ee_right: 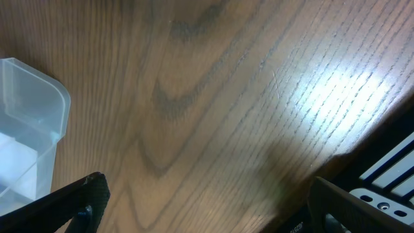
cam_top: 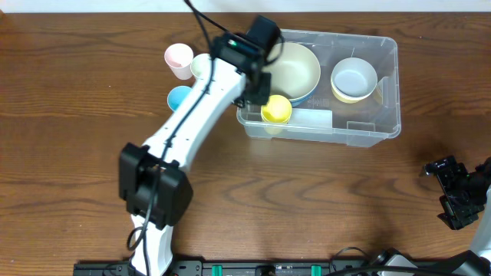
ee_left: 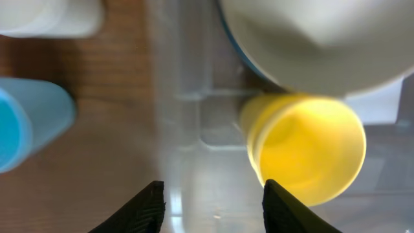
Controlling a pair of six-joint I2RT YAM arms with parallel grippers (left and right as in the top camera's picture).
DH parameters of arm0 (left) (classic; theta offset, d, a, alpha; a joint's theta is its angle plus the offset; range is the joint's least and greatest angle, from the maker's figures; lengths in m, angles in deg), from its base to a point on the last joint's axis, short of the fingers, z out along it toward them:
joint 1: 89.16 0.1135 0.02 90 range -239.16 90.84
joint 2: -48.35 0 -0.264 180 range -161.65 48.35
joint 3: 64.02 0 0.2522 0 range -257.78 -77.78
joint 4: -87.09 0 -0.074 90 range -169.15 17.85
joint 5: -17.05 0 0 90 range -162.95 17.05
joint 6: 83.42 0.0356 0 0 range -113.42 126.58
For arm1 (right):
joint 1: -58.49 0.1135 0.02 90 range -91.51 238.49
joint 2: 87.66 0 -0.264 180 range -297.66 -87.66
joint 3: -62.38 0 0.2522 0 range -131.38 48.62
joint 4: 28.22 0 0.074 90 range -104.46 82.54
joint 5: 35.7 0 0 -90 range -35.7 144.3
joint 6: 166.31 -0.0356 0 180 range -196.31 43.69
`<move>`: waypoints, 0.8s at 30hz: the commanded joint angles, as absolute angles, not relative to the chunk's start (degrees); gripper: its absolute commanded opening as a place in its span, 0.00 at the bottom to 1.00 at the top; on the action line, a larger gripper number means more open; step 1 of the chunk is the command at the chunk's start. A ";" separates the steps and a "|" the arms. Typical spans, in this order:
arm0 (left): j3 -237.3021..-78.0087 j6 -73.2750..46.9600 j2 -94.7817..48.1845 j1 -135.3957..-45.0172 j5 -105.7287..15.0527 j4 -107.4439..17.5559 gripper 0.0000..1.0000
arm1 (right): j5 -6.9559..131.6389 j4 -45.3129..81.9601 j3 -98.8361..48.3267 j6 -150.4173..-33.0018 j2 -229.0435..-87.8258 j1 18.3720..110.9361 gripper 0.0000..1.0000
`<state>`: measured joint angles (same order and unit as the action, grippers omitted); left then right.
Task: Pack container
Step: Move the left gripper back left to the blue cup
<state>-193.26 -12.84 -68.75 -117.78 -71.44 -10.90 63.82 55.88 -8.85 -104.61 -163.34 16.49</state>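
your left gripper (ee_left: 213,208) hangs over the near left corner of the container (cam_top: 387,126), fingers (ee_left: 152,207) apart, gripping nothing. the yellow cup (ee_left: 304,152) lies inside, just beside 1 tip. the container sits at the table's (ee_right: 226,97) far middle and also holds a cream bowl (cam_top: 295,69) and a white bowl (cam_top: 354,77). your right gripper (ee_right: 207,213) hovers over bare wood near the container's corner, fingers spread wide.
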 commanded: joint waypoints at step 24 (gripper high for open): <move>-183.75 -15.68 -63.22 -89.89 -71.89 -8.45 0.50 | 64.19 55.73 -8.87 -105.44 -162.66 16.01 0.99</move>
<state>-183.95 -16.08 -62.28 -89.58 -71.68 -8.28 63.82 55.88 -8.85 -104.61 -163.34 16.49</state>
